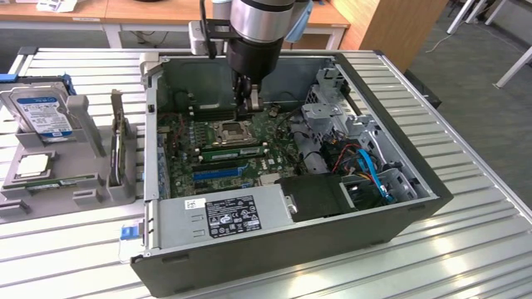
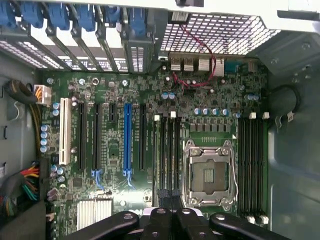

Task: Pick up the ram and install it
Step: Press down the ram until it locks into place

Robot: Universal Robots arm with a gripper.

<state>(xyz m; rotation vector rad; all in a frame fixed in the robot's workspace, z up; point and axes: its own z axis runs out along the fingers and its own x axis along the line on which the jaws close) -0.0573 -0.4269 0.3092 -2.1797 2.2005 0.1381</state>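
Observation:
My gripper (image 1: pixel 249 111) hangs inside the open computer case (image 1: pixel 399 205), above the motherboard (image 2: pixel 150 90) near the CPU socket (image 2: pixel 209 172). Its black fingers (image 2: pixel 160 217) meet with nothing showing between them, so it is shut. A thin green ram stick (image 1: pixel 233 151) stands in a slot on the near side of the socket, below and apart from the fingertips. A second narrow green stick (image 1: pixel 60 182) with white labels lies flat on the grey tray (image 1: pixel 50 193) at the exterior view's left. The black memory slots (image 2: pixel 252 165) on the socket's other side stand empty.
The tray also carries a hard drive (image 1: pixel 42 112), a CPU chip (image 1: pixel 33 165) and an upright expansion card (image 1: pixel 116 149). Inside the case are the power supply (image 1: pixel 224 215), a drive cage (image 1: pixel 328 112), blue and orange cables (image 1: pixel 370 171) and a blue expansion slot (image 2: pixel 127 137).

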